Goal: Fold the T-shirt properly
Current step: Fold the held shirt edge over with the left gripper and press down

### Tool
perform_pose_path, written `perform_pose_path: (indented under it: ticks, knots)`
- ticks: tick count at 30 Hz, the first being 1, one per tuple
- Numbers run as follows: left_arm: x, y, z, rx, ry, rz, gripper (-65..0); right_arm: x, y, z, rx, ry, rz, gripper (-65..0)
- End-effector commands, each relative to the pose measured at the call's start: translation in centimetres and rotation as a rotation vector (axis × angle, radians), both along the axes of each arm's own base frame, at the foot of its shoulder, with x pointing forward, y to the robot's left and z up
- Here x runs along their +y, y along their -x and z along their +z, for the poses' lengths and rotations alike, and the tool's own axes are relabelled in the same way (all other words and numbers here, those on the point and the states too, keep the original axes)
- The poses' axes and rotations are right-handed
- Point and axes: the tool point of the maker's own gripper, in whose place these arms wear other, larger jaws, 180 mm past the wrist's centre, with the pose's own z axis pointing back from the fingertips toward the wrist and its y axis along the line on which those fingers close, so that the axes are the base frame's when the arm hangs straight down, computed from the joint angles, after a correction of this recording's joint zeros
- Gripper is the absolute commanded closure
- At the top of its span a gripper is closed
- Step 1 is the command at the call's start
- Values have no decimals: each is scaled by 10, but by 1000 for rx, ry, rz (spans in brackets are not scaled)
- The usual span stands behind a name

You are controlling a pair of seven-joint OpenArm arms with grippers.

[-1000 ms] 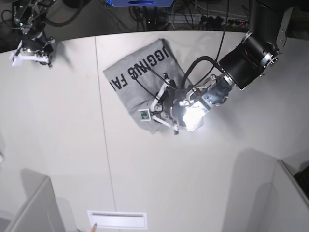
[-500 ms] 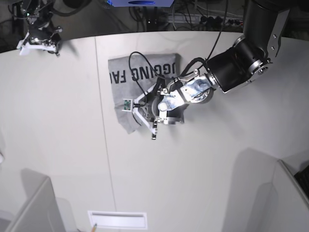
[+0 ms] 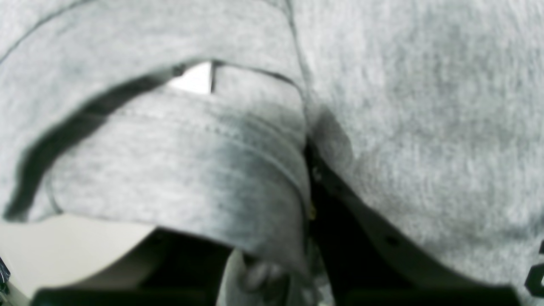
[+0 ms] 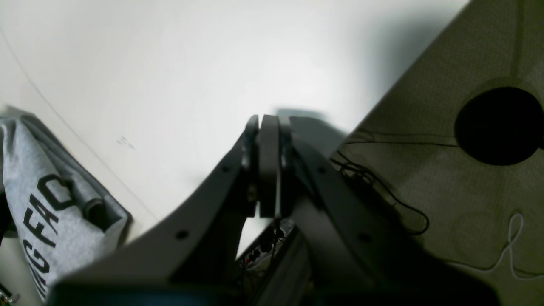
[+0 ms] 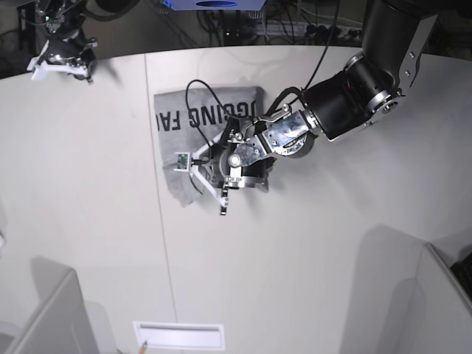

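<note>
While our left fingers [image 5: 210,171] sit pinched on a doubled edge of the T-shirt [image 5: 195,118], the grey bundle stretches away from them toward the desk's [image 5: 88,221] far rim, its lettering running across. Our right fingers [image 4: 265,165] are clenched on nothing, well apart at the far corner. From the wrist view we seem to hold several layers, though blur hides how many. Bare pale desk lies open on the near side.

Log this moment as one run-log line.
left gripper: fingers pinching folded heather-grey cotton T-shirt | right gripper: shut, empty, off at table's far corner | shirt: lettering up, on white table
</note>
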Motion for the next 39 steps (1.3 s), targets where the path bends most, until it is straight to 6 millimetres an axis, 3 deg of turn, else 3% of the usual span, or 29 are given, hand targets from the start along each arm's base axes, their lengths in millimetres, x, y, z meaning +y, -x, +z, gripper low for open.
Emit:
perform_pose_path:
  ticks: [1,7,15,23,34,39]
  knots:
    - [8,29,-23,96,-39,-21,0,-5,-1,6,-17,22,2,0]
    - [4,26,-19,85,-31,-30,0,-5,-1,6,-17,22,2,0]
    - [1,37,-24,71,-85,-131,0,-5,-2,6,-21,22,2,0]
    - [1,30,-19,62,-75,-113,0,-5,-2,6,-18,23,2,0]
    - [-22,18,10,6,5,-131,0,0,-5,5,-22,15,18,0]
    - [-34,8,22,-25,23,-142,-196,15,-13,2,-26,-5,61,0]
